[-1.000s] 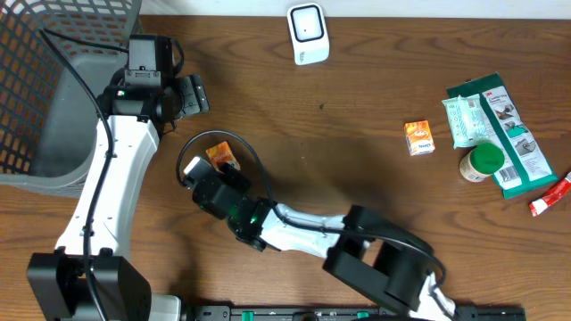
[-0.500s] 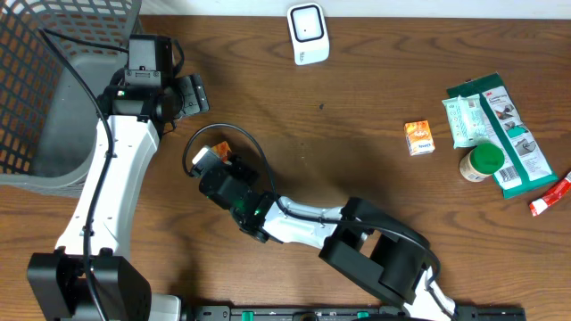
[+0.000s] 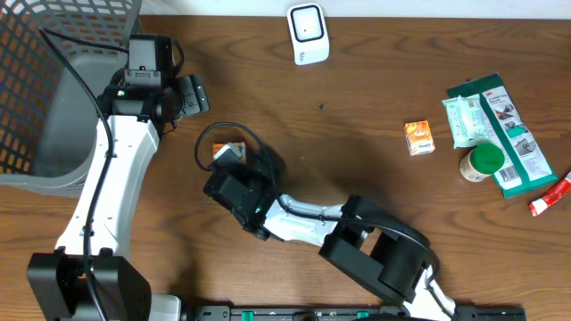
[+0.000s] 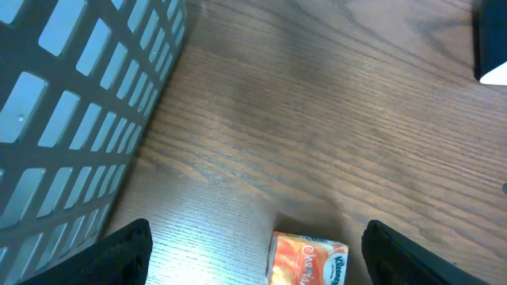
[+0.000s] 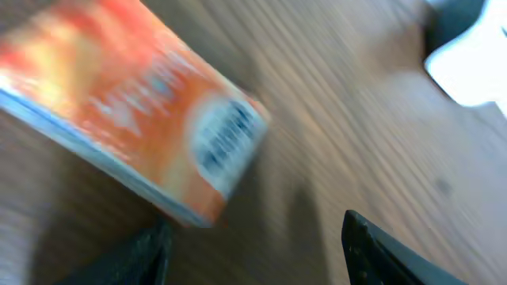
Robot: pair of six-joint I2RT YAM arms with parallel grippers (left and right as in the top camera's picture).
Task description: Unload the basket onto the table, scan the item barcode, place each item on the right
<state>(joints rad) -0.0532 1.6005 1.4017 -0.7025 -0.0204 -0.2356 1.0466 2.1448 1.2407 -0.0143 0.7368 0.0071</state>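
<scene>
Starting overhead: the wooden table (image 3: 357, 98) holds a white scanner (image 3: 307, 34) at the top edge and a grey mesh basket (image 3: 53, 107) at the far left. The left gripper (image 3: 198, 94) hangs just right of the basket. The orange tissue box (image 3: 229, 150) lies on the table below it, mostly hidden by the right gripper (image 3: 234, 168), which sits right on top of it in this view; contact can't be told here. Well apart on the right are a second small orange box (image 3: 419, 137), a white-green pack (image 3: 466, 119), a green pack (image 3: 510, 134), a green-lidded jar (image 3: 483, 163) and a red tube (image 3: 551, 196).

Left wrist: the left gripper (image 4: 257, 252) has its fingers (image 4: 127, 252) spread wide with nothing held. The orange tissue box (image 4: 309, 260) lies flat on the wood at the bottom edge, between the fingers in frame but below them. The basket (image 4: 79, 103) wall fills the left.

Right wrist: blurred. The right gripper (image 5: 261, 253) has its fingers (image 5: 388, 252) parted, with bare wood between them and nothing gripped. The orange tissue box (image 5: 135, 119) lies ahead at upper left, barcode end facing the camera, clear of both fingers.
</scene>
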